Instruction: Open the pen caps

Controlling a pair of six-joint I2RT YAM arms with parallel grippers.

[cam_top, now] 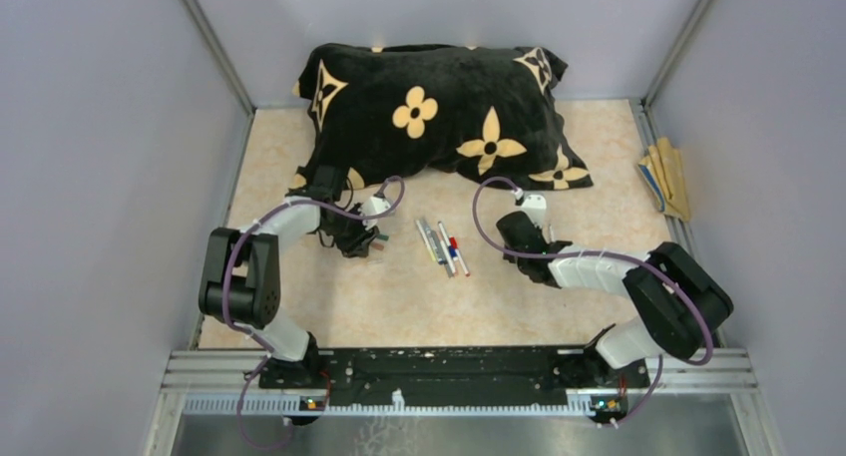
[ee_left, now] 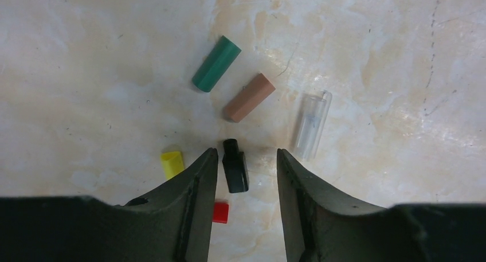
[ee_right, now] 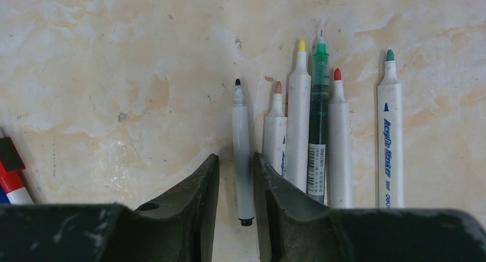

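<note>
Ahead of me, a big black pillow sprawls along the far edge of the worktop. It's plush, printed with tan flowers and four-pointed stars, and one end reaches toward the far-left corner. Over on my right, a folded tan cloth sits at the right edge, toward the far-right corner and apart from the pillow. A sliver of blue shows on its inner side. Up close, the worktop is glossy beige marbling with cream veins, flecked with tiny dark specks and fine scratches. Plain grey walls close in on three sides, with metal posts standing at the far corners.
</note>
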